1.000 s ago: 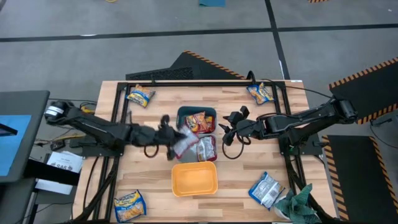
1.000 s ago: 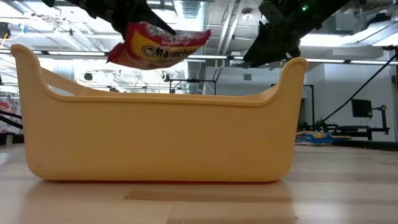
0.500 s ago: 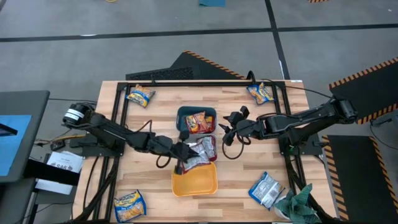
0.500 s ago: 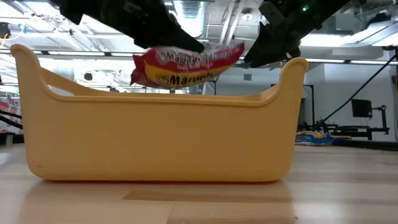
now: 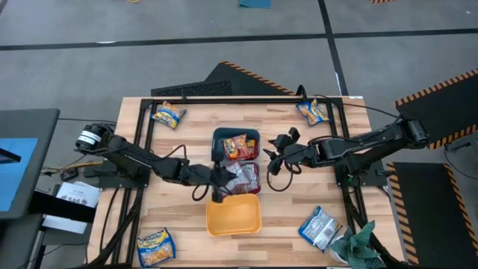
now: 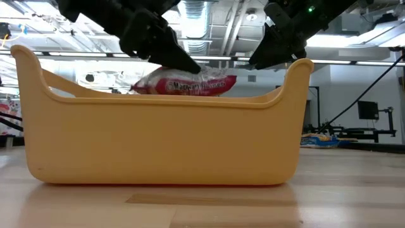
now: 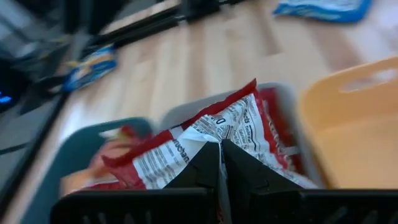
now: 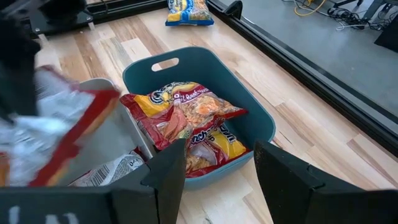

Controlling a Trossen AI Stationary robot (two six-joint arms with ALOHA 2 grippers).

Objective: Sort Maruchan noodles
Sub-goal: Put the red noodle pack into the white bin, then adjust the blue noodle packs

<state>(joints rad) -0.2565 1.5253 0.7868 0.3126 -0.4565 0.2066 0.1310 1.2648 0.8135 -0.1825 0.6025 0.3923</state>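
Observation:
My left gripper (image 5: 219, 184) is shut on a silver-white Maruchan packet with red print (image 5: 237, 176) and holds it over the white bin (image 5: 256, 176). In the low view that packet (image 6: 190, 84) shows just above the orange bin's rim (image 6: 158, 101). A second silver-white packet lies in the white bin. The teal bin (image 5: 222, 135) holds red-orange packets (image 8: 186, 121). My right gripper (image 5: 272, 160) is open, hovering right of the teal and white bins and touching nothing. The orange bin (image 5: 234, 215) sits nearest the near edge. My left gripper pinches the silver-white packet by one edge (image 7: 219, 138) between its two shut fingers (image 7: 202, 165). The fingers slant down from the table's left. The packet spreads away from the fingertips over the white bin; whether it rests on what lies in the bin, I cannot tell.
Yellow packets lie loose near the far left (image 5: 169, 114), the far right (image 5: 312, 111) and the near left (image 5: 154, 246). A blue and white packet (image 5: 320, 228) lies near right beside the green rag (image 5: 360, 243). Bare wood lies left and right of the bins.
My left gripper has carried the silver-white packet toward the table's right and near edge, from over the white bin's left side to further over the white bin, and has come down; in the low view the packet has dropped from well above the orange bin's rim to just over it.

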